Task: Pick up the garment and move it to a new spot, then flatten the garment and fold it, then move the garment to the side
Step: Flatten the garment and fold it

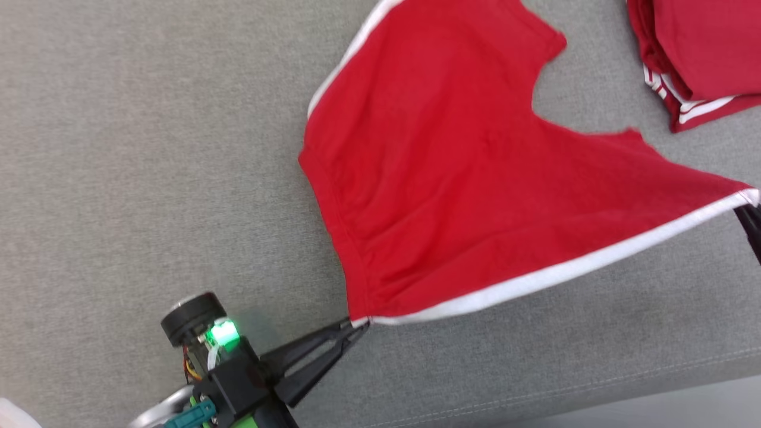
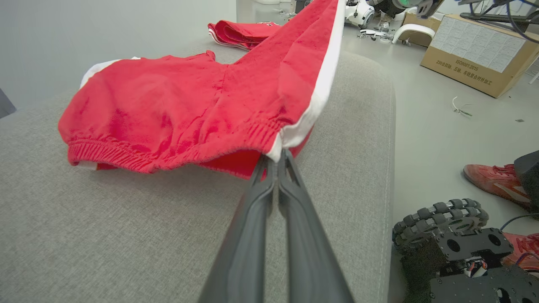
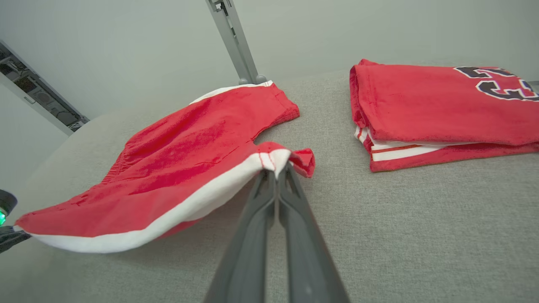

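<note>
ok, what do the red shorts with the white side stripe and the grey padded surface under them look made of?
Red shorts with the white side stripe: soft matte knit, likely cotton or polyester jersey; drapes limply, waistband puckers like elastic. Grey padded surface: matte woven upholstery cloth, flecked weave, stitched seam, rounded edge; padding beneath is a guess.

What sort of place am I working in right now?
Probably a robotics lab or workshop: a labelled cardboard box and loose white parts sit on the floor beside the grey cushioned worktop.
</note>
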Available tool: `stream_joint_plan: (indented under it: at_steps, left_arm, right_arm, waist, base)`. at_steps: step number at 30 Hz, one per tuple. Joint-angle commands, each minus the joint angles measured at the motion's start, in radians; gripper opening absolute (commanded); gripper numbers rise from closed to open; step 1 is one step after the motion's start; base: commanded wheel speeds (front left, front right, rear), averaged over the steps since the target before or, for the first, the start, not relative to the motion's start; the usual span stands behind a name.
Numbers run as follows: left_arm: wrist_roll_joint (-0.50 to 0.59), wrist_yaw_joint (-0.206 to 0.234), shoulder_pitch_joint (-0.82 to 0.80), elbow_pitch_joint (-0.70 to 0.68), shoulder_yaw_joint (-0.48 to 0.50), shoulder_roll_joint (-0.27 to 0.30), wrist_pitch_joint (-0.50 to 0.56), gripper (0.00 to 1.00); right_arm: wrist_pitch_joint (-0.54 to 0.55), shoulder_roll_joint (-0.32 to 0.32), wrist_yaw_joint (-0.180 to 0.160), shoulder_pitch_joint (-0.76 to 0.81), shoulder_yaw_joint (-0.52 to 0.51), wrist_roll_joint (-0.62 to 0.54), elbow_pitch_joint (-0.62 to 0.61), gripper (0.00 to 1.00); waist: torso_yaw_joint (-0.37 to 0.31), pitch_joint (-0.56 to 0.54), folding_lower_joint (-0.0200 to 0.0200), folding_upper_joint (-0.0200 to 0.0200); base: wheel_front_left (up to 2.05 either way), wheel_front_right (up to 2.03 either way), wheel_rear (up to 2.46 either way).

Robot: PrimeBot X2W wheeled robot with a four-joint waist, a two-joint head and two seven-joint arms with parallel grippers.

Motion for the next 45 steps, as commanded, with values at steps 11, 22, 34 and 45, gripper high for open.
stream_joint_plan:
  at_steps: [11, 22, 34, 45]
  left_arm:
    - [-0.267, -0.033, -0.042, 0.03, 0.03, -0.083, 0.037, 0.0]
    - [-0.638, -0.046, -0.249, 0.137, -0.01, -0.205, 0.058, 0.0]
    - [-0.835, -0.046, -0.465, 0.248, -0.075, -0.218, 0.049, 0.0]
    - [-0.902, -0.046, -0.545, 0.342, -0.117, -0.254, 0.033, 0.21]
  right_arm:
    - [0.258, 0.067, 0.0, -0.037, -0.111, -0.041, -0.065, 0.0]
    - [0.522, -0.004, 0.0, -0.417, -0.094, -0.004, 0.128, 0.0]
    - [0.734, -0.023, 0.0, -0.854, 0.047, -0.026, 0.31, 0.0]
    - [0.79, 0.008, 0.0, -1.12, 0.236, -0.084, 0.479, 0.25]
  waist:
    - [0.109, -0.038, 0.0001, 0.0]
    - [0.218, 0.056, 0.0001, 0.0]
    - [0.293, 0.178, 0.0001, 0.0]
    - [0.329, 0.216, 0.0001, 0.0]
  base:
    - [0.0, 0.0, 0.0]
    - [0.0, 0.0, 0.0]
    - [0.0, 0.0, 0.0]
    - [0.0, 0.0, 0.0]
